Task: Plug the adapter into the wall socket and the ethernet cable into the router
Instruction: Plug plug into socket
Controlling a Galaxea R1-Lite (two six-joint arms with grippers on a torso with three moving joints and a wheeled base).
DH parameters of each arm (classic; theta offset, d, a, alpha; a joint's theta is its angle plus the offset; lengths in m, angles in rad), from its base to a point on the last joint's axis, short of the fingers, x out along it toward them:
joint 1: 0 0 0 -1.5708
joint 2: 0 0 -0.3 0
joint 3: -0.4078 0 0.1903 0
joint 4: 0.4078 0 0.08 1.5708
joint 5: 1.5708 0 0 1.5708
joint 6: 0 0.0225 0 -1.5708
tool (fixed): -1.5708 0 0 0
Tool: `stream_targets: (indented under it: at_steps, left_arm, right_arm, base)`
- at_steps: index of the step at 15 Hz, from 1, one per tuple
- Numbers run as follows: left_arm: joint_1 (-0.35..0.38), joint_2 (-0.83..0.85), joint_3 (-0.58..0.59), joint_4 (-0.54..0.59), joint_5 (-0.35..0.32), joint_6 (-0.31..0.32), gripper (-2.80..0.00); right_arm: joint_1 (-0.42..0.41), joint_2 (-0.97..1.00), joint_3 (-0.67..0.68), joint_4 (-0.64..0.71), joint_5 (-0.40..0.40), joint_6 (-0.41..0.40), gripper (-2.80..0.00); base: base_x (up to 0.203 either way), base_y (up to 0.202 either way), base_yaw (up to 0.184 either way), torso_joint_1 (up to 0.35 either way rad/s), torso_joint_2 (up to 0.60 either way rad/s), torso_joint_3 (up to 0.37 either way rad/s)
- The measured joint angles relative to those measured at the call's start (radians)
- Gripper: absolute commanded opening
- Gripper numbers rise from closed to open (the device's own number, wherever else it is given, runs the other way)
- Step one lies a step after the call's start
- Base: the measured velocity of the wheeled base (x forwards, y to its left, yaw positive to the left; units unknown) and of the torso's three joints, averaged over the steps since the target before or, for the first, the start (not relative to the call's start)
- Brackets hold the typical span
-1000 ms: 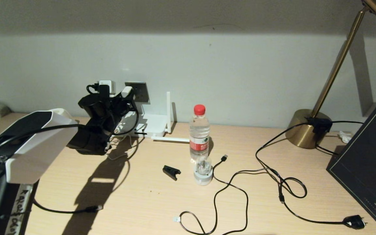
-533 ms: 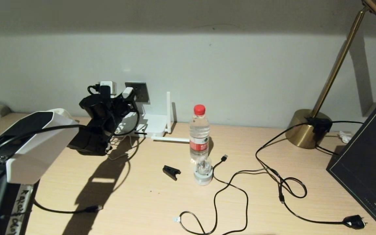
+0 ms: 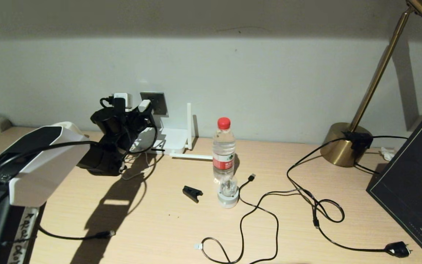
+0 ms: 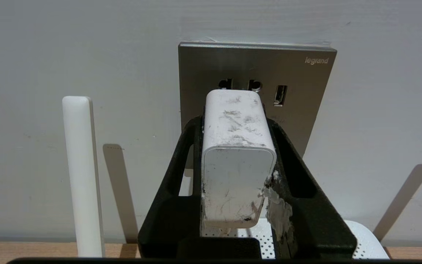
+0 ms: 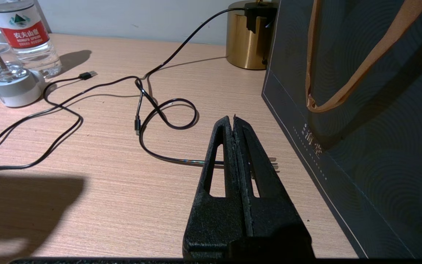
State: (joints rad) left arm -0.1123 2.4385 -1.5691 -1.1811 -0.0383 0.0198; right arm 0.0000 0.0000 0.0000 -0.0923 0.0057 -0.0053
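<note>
My left gripper (image 3: 137,112) (image 4: 234,121) is shut on the white adapter (image 4: 236,154) (image 3: 144,104), one finger on each side. It holds the adapter up against the grey wall socket (image 4: 299,73) (image 3: 158,102), just under the two upper pin holes; the prongs are hidden. The white router (image 3: 172,141) (image 4: 365,242) sits on the desk below the socket, with one antenna (image 4: 81,172) upright. The ethernet cable lies loose at the desk's front, its clear connector (image 3: 197,246) free. My right gripper (image 5: 232,119) hovers shut and empty over the desk beside the dark bag (image 5: 361,110).
The white box left of the socket is part of my left arm. A water bottle (image 3: 224,150), a small domed gadget (image 3: 228,192) and a black clip (image 3: 192,193) stand mid-desk. Black cables, a mains plug (image 3: 398,250), the lamp base (image 3: 343,145) and the dark bag (image 3: 412,183) fill the right.
My left gripper has crept a little to the right and toward the wall socket, with the adapter still in it. Nothing else has moved.
</note>
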Motion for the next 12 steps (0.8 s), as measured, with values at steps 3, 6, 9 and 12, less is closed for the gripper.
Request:
stream_targets:
  at_steps: [3, 6, 9, 12]
  left_arm:
    - [-0.007, 0.000, -0.002, 0.000, 0.001, 0.000, -2.80]
    - [-0.013, 0.000, -0.003, 0.003, 0.001, 0.001, -2.80]
    - [-0.017, 0.001, -0.004, 0.004, 0.001, 0.001, -2.80]
    - [-0.017, 0.001, -0.015, 0.007, 0.003, 0.001, -2.80]
  right_arm:
    - [0.000, 0.000, 0.000, 0.000, 0.000, 0.000, -2.80]
    - [0.000, 0.000, 0.000, 0.000, 0.000, 0.000, -2.80]
    - [0.000, 0.000, 0.000, 0.000, 0.000, 0.000, -2.80]
    - [0.000, 0.000, 0.000, 0.000, 0.000, 0.000, -2.80]
  base:
    - [0.000, 0.000, 0.000, 0.000, 0.00, 0.000]
    - [0.000, 0.000, 0.000, 0.000, 0.00, 0.000]
    - [0.000, 0.000, 0.000, 0.000, 0.00, 0.000]
    - [0.000, 0.000, 0.000, 0.000, 0.00, 0.000]
